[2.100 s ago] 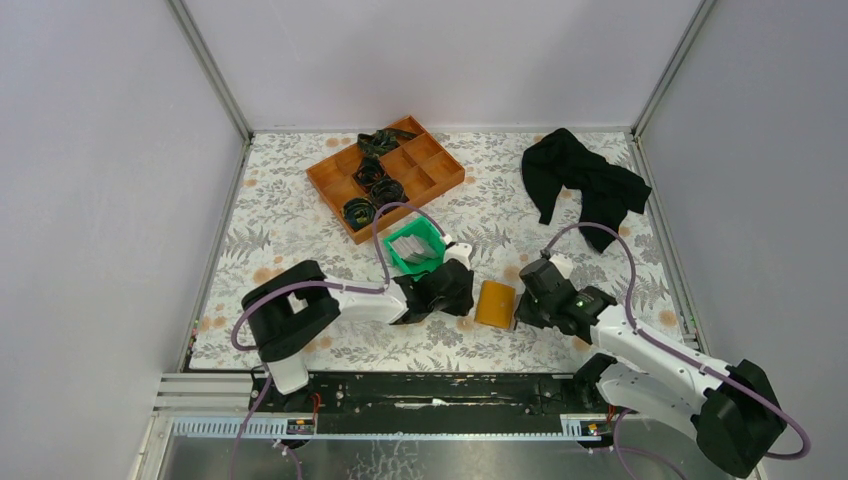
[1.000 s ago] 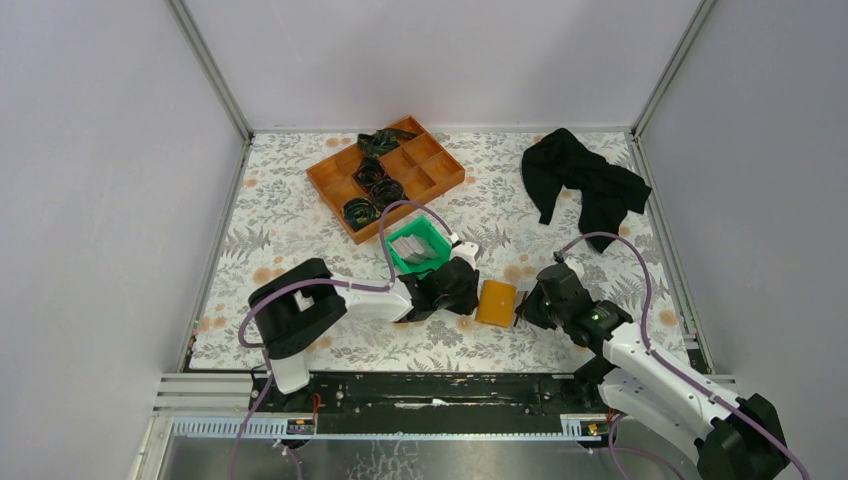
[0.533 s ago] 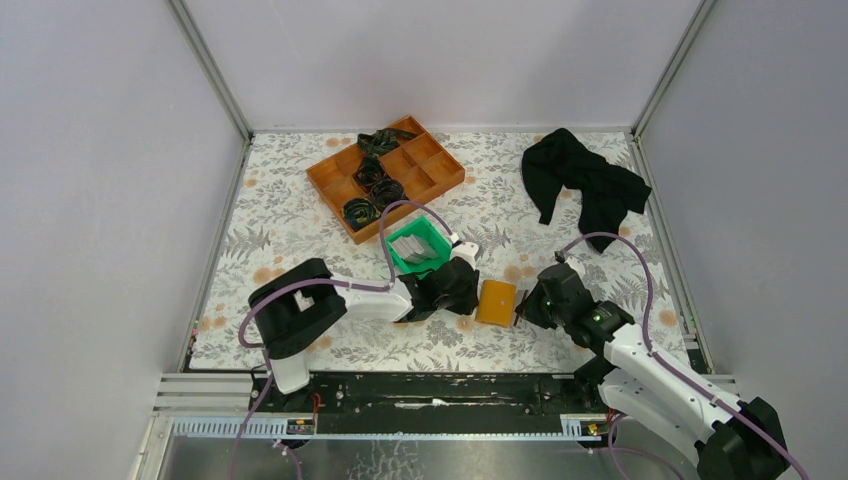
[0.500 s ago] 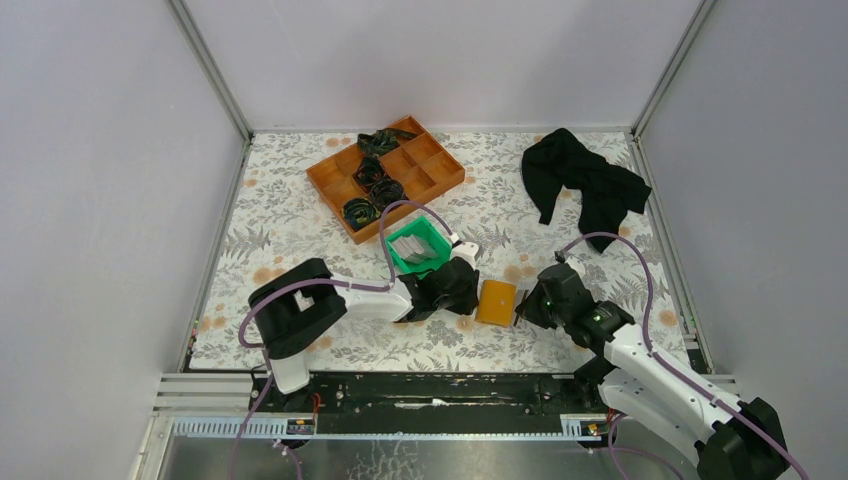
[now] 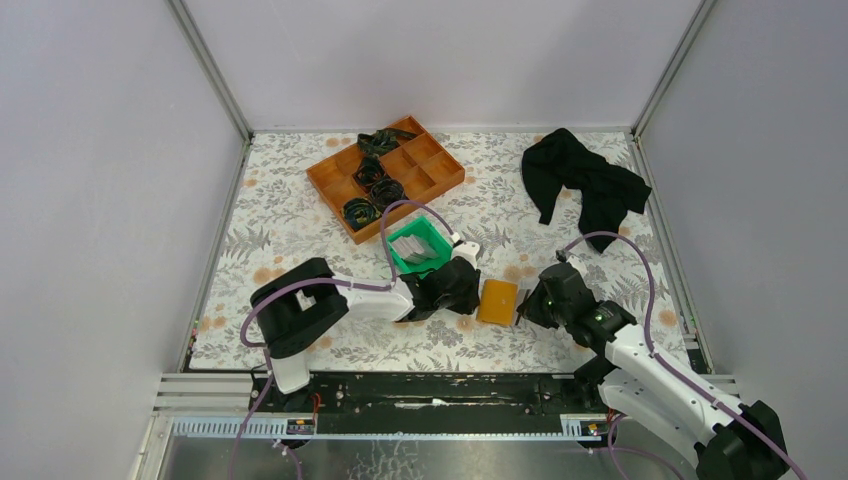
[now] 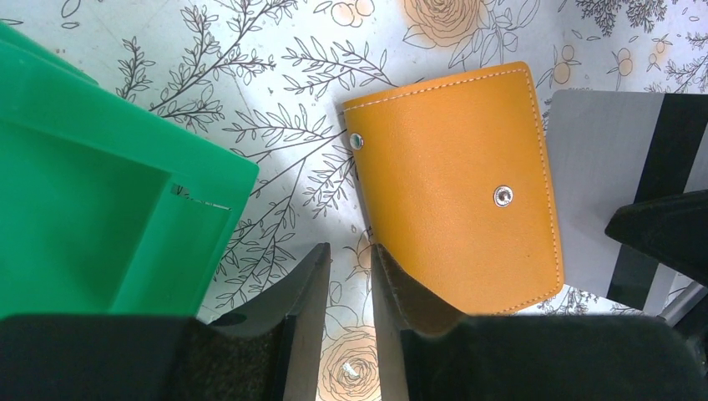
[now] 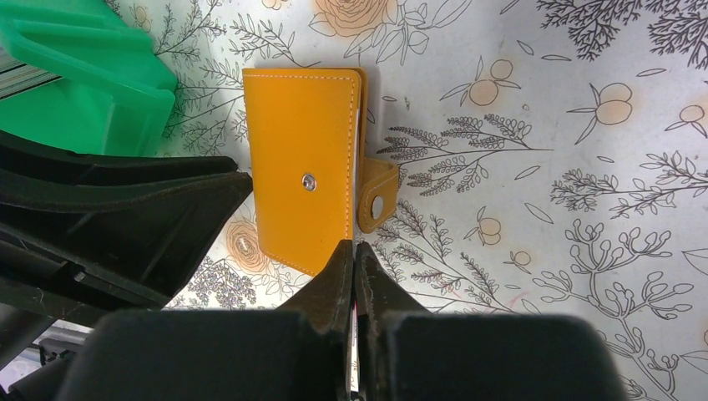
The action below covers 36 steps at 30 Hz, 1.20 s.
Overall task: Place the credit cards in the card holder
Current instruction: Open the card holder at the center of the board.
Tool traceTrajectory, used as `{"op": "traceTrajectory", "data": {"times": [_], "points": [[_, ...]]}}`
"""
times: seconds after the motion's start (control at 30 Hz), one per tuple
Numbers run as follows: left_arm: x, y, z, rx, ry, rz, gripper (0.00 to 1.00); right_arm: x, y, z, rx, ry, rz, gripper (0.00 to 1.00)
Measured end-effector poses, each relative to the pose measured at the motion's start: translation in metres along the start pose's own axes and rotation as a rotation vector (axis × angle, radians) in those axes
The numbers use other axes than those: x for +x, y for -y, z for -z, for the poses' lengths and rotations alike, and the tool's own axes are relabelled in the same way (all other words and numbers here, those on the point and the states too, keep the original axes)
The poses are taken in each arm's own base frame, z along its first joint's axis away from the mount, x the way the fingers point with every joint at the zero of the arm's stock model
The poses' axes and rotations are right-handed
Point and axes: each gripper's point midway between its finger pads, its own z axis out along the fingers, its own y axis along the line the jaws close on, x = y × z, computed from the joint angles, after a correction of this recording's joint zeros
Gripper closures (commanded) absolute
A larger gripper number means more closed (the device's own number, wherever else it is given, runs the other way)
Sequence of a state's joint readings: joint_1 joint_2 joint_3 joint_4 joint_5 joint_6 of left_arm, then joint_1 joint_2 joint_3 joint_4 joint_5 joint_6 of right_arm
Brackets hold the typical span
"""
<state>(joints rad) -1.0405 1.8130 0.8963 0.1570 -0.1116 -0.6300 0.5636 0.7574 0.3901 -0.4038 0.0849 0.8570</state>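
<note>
The orange card holder lies folded on the flowered cloth beside the green bin, a grey credit card pinched in my closed right gripper at its other side, my left gripper partly open, gripping nothing, one finger against its corner.

I see the orange wallet lying flat and folded on the flowered table. Its snap stud faces up and its tab hangs loose off the right side. The green bin is near its far left corner. The left gripper meets the wallet's left edge. My right gripper is pinched on a thin card, seen edge-on, at the wallet's near right corner. I can't tell whether it touches the wallet.
</note>
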Motion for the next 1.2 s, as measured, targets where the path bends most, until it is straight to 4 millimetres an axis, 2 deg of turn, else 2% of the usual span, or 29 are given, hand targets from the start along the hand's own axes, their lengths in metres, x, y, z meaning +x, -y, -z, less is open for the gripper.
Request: {"op": "traceTrajectory", "data": {"times": [0.9,1.2], "points": [[-0.002,0.002,-0.003,0.003,0.003,0.0,0.68,-0.004,0.004,0.0,0.014,0.005,0.012,1.0],[-0.004,0.004,-0.005,0.004,0.005,0.0,0.68,-0.012,-0.002,0.005,0.008,0.015,0.027,1.0]]}}
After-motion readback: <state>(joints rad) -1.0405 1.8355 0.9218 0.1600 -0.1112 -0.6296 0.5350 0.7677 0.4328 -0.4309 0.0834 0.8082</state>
